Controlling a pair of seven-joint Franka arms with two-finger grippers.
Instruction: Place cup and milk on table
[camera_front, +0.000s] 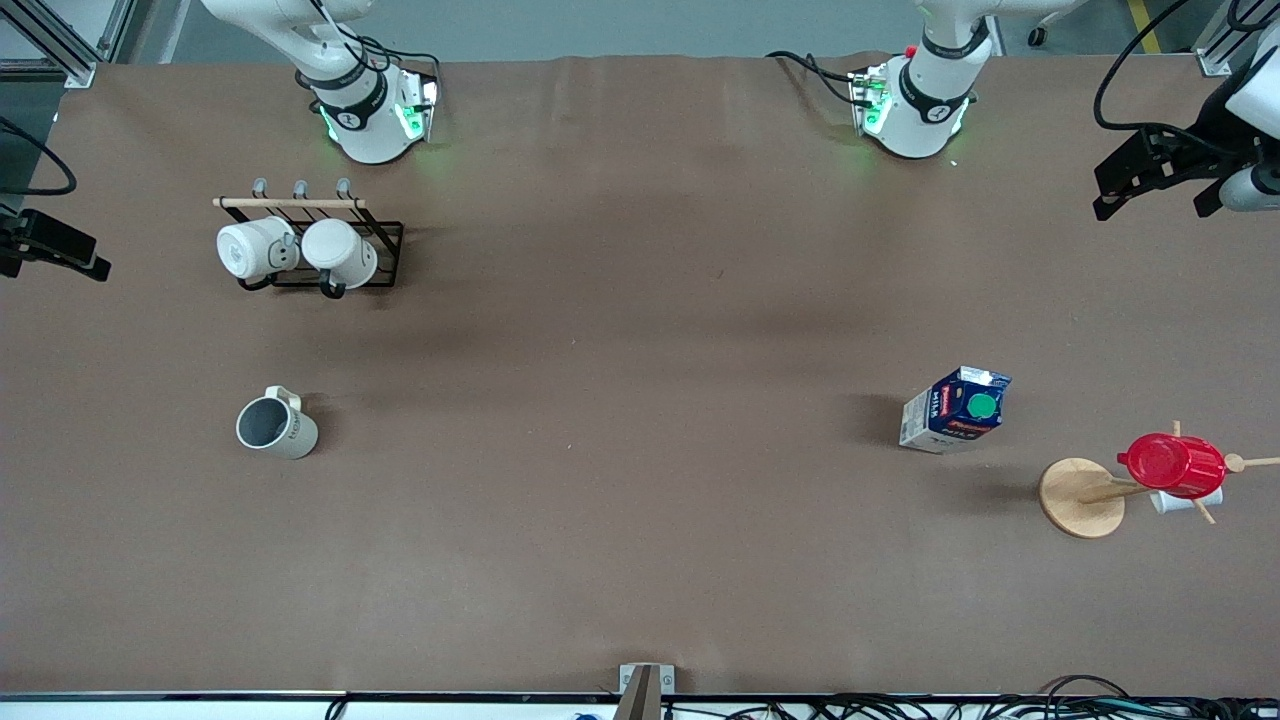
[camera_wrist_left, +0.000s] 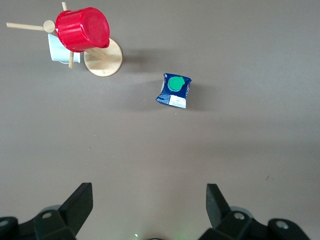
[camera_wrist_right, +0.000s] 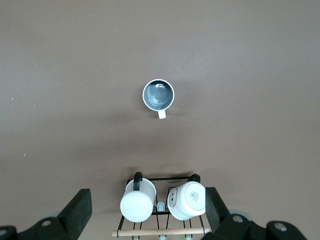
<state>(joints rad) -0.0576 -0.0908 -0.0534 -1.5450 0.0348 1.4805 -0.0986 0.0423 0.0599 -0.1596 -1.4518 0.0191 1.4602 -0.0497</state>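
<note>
The cup (camera_front: 275, 425) stands upright on the brown table (camera_front: 620, 400) toward the right arm's end; it also shows in the right wrist view (camera_wrist_right: 159, 95), grey inside. The milk (camera_front: 955, 410) stands on the table toward the left arm's end and shows in the left wrist view (camera_wrist_left: 174, 90), green cap up. My left gripper (camera_wrist_left: 149, 200) is open and empty, held high over the table, well clear of the milk. My right gripper (camera_wrist_right: 148, 202) is open and empty, held high over the mug rack, well clear of the cup.
A black wire rack (camera_front: 385, 255) with two white mugs stands farther from the front camera than the cup. A wooden mug tree (camera_front: 1080, 497) with a red cup (camera_front: 1172, 465) and a small white cup stands beside the milk, at the left arm's end.
</note>
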